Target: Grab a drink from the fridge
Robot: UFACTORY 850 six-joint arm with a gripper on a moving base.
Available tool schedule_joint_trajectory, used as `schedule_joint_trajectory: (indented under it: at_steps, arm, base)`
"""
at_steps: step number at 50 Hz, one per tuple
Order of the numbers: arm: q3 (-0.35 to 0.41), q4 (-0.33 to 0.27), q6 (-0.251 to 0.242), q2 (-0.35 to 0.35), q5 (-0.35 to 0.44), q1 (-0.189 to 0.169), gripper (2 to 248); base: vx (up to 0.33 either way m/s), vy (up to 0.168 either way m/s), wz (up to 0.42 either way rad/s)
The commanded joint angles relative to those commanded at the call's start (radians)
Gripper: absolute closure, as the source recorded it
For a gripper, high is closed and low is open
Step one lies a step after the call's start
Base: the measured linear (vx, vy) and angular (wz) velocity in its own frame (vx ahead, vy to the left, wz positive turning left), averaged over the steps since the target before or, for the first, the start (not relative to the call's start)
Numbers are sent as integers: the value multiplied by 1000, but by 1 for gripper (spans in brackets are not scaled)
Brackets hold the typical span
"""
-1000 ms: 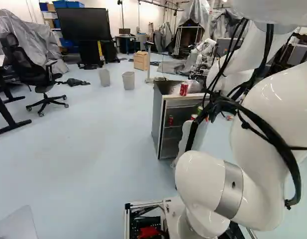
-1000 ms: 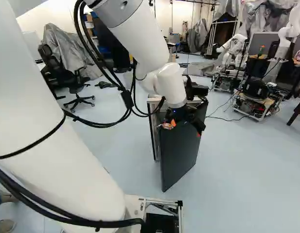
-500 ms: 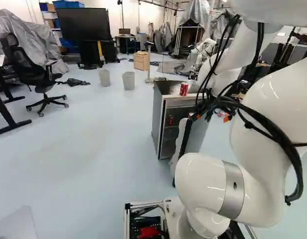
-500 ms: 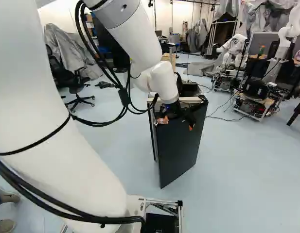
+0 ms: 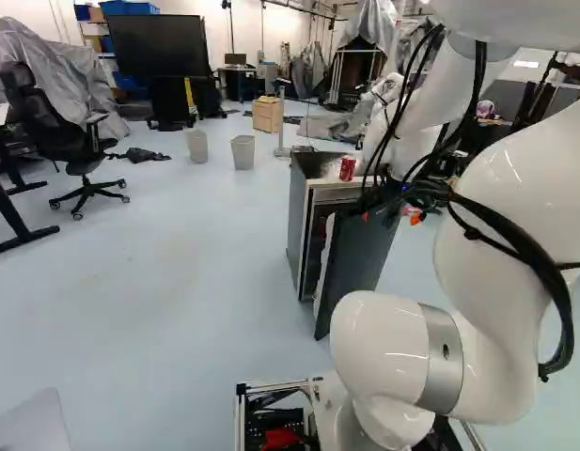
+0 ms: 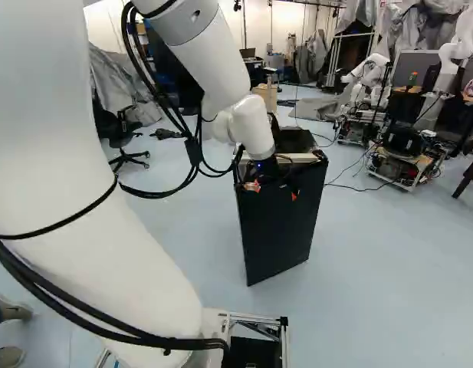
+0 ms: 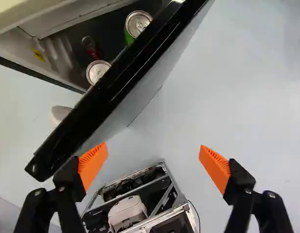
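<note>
- At the centre of the right base view, a flat black fridge door (image 6: 280, 226) separates the black, orange-padded gripper (image 7: 153, 148) from silver-topped cans (image 7: 96, 72).
- Fingers wide apart, gripping nothing.

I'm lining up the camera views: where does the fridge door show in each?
Left base view: fridge door, right of the middle.
Right base view: just right of the middle, gripper across its upper part.
Wrist view: slanting ahead of the gripper.
Shared landmark: the gripper's orange pads.
</note>
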Motion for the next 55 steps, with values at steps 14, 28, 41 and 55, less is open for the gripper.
schedule_joint_trajectory:
  at_steps: [14, 28, 41, 55]
  arm:
    - [-7, -1, 0, -26, 23, 0, 3]
    - [-21, -15, 0, -81, 83, 0, 3]
    - [-36, -35, 0, -131, 165, 0, 3]
    - [-52, -57, 0, -183, 259, 0, 3]
  base:
    - [0, 0, 0]
    - [0, 0, 0]
    - [0, 0, 0]
    - [0, 0, 0]
